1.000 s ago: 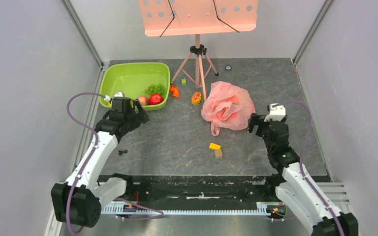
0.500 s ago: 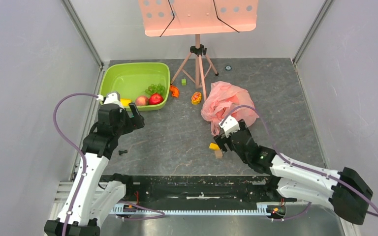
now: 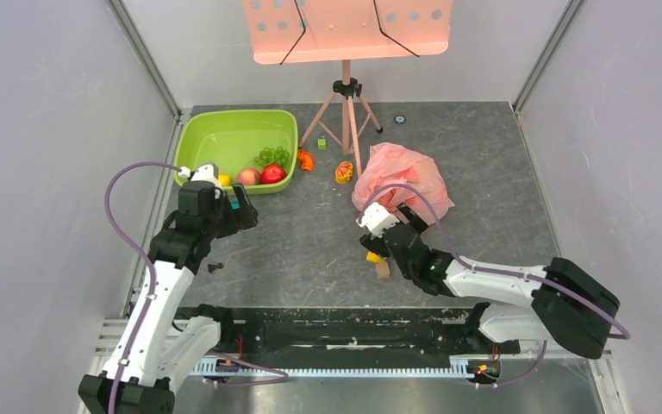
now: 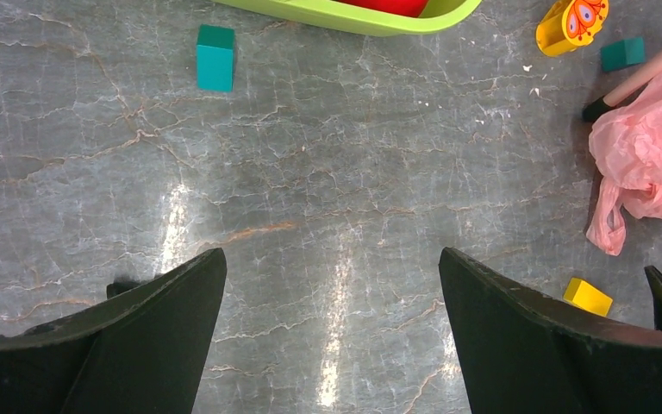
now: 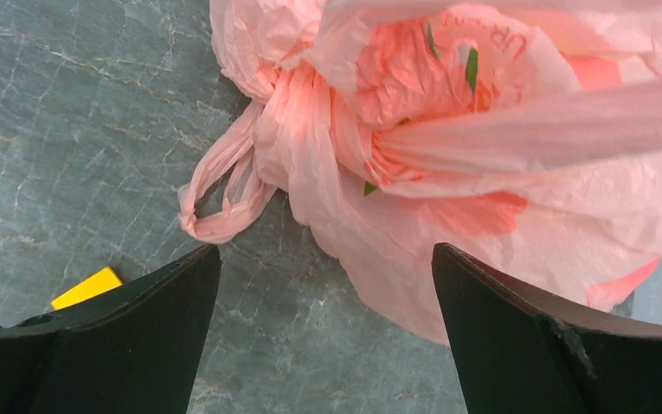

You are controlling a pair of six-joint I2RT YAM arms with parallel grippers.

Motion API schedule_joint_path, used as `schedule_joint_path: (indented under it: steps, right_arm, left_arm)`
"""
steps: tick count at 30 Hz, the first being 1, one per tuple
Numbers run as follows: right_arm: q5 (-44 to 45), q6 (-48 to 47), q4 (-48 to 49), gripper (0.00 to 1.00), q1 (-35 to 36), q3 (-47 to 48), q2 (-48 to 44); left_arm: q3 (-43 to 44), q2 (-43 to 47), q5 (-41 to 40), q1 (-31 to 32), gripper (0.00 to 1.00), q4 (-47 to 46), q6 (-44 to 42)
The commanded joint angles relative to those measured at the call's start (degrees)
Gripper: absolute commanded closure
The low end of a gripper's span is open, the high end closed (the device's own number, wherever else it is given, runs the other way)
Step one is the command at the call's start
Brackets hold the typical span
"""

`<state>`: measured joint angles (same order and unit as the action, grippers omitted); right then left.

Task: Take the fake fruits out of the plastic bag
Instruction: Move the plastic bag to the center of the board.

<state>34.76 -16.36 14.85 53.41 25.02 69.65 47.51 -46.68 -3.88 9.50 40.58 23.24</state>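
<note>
Grey table (image 3: 310, 233). Lime basin (image 3: 224, 134) back left, with fake fruits (image 3: 272, 173) along its near wall. Pink plastic bag (image 3: 401, 177) lies crumpled mid-right, handle loop toward the right gripper (image 5: 326, 259); its red-orange and green contents show through. That gripper sits low just before the bag, fingers wide, holding nothing. Left gripper (image 4: 333, 259) also wide and empty, over bare table near the basin. Yellow cube (image 5: 86, 287) beside the right gripper.

Dark grey stone-look tabletop (image 4: 310, 172): pale-veined, was smooth with a soft sheen. Thin translucent pink plastic bag (image 5: 500, 172): film was crinkled, creased, faintly glossy. Rigid rectangular lime-green plastic basin (image 3: 224, 140): walls were smooth and shiny. Small red toy apple (image 3: 272, 173): glossy skin. Small teal cube (image 4: 215, 58): looked matt. Left end effector (image 4: 331, 276): black fingers (image 4: 129, 345) were matt.
</note>
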Motion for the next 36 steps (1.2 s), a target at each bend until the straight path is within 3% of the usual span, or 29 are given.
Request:
schedule_joint_path:
  steps: [1, 10, 14, 22, 26, 36]
  right_arm:
    - [2.6, -4.95, 6.58, 0.03, 0.05, 3.92, 4.33]
    - [1.73, -6.17, 7.03, 0.06, -3.78, 8.75, 13.83]
    - [1.48, -5.82, 6.97, 0.14, -6.13, 9.74, 16.07]
    - [-4.47, -4.33, 4.71, 0.59, -7.61, 11.52, 16.79]
    - [-9.65, -2.48, 1.34, 1.0, -7.92, 12.5, 12.66]
    - [-24.28, -3.8, -10.29, 1.0, -7.97, 16.85, -3.87]
  left_arm:
    - [0.05, -0.21, 1.6, 0.17, 0.0, -1.2, -2.52]
    - [-0.09, -0.73, 1.95, 0.26, 0.0, -1.38, -2.5]
    - [-0.03, -1.28, 2.21, 0.26, 0.0, -1.49, -2.53]
    - [0.0, -1.65, 2.46, 0.26, 0.0, -1.55, -2.66]
    - [0.04, -1.28, 2.82, 0.26, 0.0, -1.55, -2.96]
    - [-1.23, 5.17, 8.72, 0.26, 0.0, -5.1, -4.44]
